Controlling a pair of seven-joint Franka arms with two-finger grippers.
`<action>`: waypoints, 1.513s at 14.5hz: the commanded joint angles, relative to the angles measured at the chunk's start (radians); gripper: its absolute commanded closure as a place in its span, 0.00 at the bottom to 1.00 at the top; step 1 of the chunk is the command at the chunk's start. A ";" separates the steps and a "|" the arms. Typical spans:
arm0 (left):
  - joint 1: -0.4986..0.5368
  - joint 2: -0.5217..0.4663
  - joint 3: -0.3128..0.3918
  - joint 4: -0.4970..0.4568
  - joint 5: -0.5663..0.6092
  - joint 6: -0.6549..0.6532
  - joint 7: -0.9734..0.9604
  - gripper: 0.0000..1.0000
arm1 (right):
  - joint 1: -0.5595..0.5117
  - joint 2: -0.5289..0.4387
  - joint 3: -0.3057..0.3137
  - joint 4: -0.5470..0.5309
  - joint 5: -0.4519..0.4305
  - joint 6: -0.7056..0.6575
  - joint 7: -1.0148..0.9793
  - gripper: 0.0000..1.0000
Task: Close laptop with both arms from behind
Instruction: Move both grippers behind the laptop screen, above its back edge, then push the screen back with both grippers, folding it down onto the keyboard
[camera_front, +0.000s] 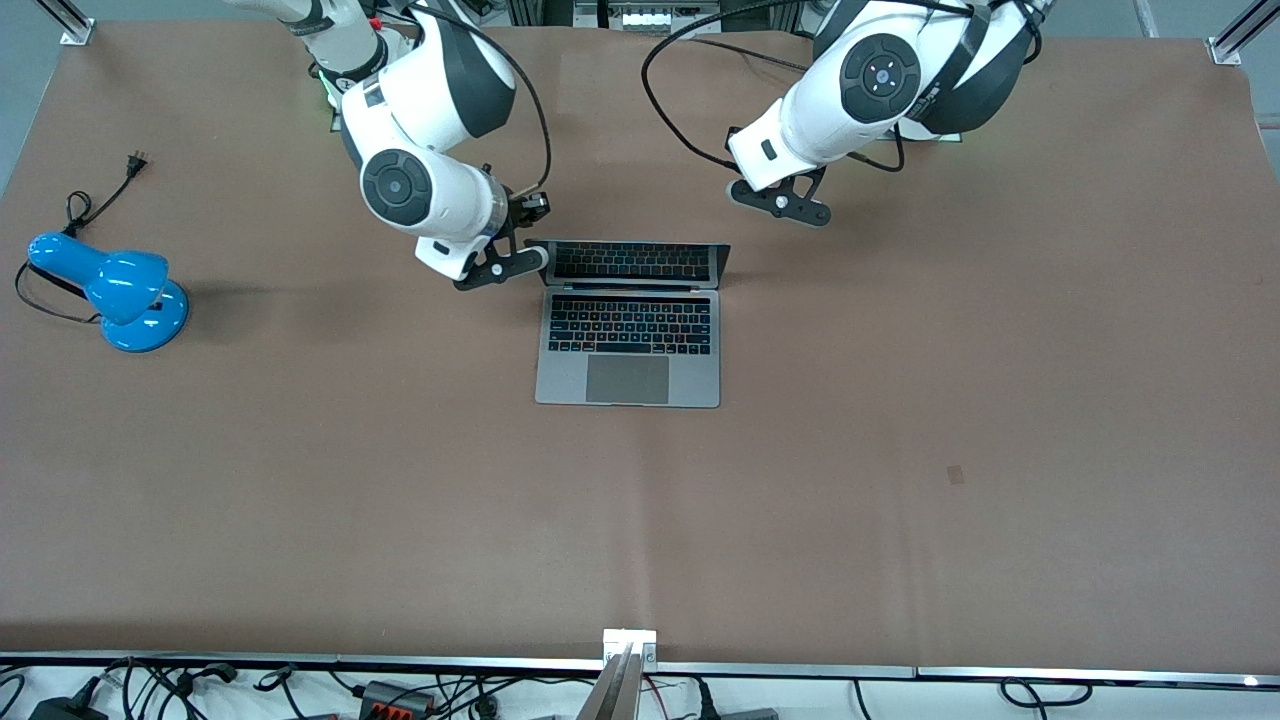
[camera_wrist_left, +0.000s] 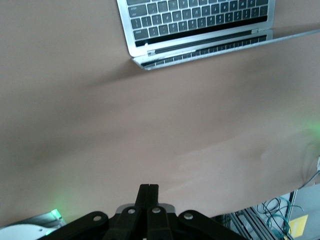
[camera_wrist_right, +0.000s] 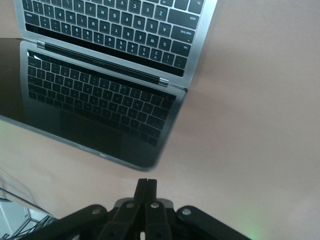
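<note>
The silver-grey laptop (camera_front: 628, 340) stands open in the middle of the brown table, its dark screen (camera_front: 632, 262) raised and mirroring the black keyboard. My right gripper (camera_front: 533, 256) is shut and empty, right beside the lid's top corner at the right arm's end; I cannot tell if it touches. In the right wrist view the shut gripper (camera_wrist_right: 146, 183) sits just off the screen's edge (camera_wrist_right: 110, 120). My left gripper (camera_front: 782, 201) is shut and empty over bare table, apart from the lid's other corner. The left wrist view shows the shut gripper (camera_wrist_left: 148, 188) and the laptop (camera_wrist_left: 200, 30) farther off.
A blue desk lamp (camera_front: 110, 290) with a black cord (camera_front: 100, 200) lies near the right arm's end of the table. Cables and plugs (camera_front: 400, 695) lie under the table's edge nearest the front camera. A metal bracket (camera_front: 628, 640) sits at that edge.
</note>
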 joint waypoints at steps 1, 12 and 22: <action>0.012 -0.038 -0.061 -0.095 -0.027 0.119 0.004 0.99 | 0.022 0.017 -0.011 0.002 0.017 0.025 0.018 1.00; 0.007 0.115 -0.161 -0.203 -0.022 0.665 0.010 0.99 | 0.004 0.096 -0.016 0.136 0.015 0.045 0.038 1.00; 0.030 0.310 -0.143 -0.111 0.109 0.906 0.011 0.99 | 0.004 0.212 -0.022 0.274 0.003 0.065 0.064 1.00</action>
